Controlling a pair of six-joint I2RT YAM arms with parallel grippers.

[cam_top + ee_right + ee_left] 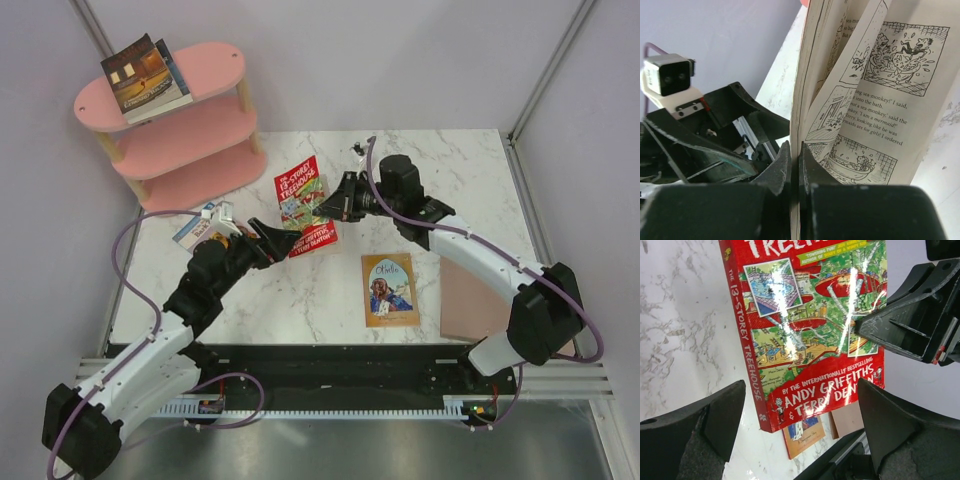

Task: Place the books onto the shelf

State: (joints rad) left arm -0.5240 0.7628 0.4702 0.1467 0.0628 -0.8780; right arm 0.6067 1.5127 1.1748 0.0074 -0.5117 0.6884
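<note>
The red treehouse book hangs raised over the middle of the table. My right gripper is shut on its right edge, pinching the cover and a few pages while other cartoon pages fan loose. My left gripper is open wide just below the book's lower end, touching nothing. On the top tier of the pink shelf lie a dark brown book and a dark blue one under it. The light blue book lies by my left arm. The orange-tan book lies flat.
A plain brown board lies at the right, partly under my right arm. The shelf's two lower tiers hold nothing. Grey walls close in the back and both sides. The arm bases and a black rail run along the near edge.
</note>
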